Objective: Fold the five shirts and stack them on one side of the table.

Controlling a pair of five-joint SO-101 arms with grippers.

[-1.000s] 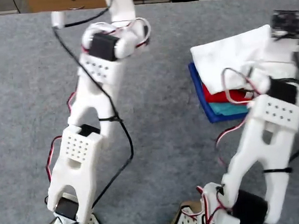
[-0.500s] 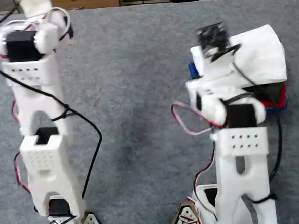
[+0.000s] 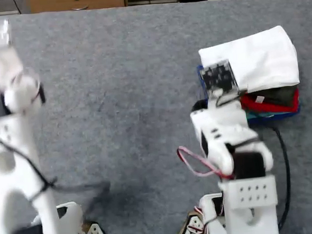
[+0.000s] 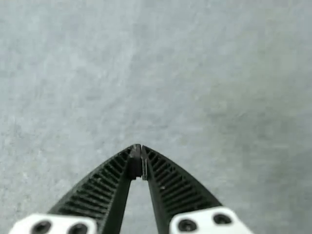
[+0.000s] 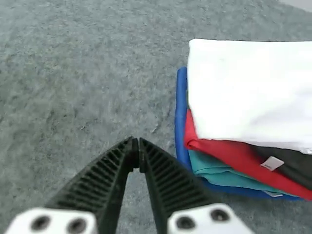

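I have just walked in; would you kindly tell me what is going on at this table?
Neither arm holds anything. A stack of five folded shirts lies on the right side of the grey table, white on top. The right gripper is shut, empty, just beside the stack; the left gripper is shut over bare table.

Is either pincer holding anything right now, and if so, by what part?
Nothing is held: the left pincer and the right pincer are both shut and empty.
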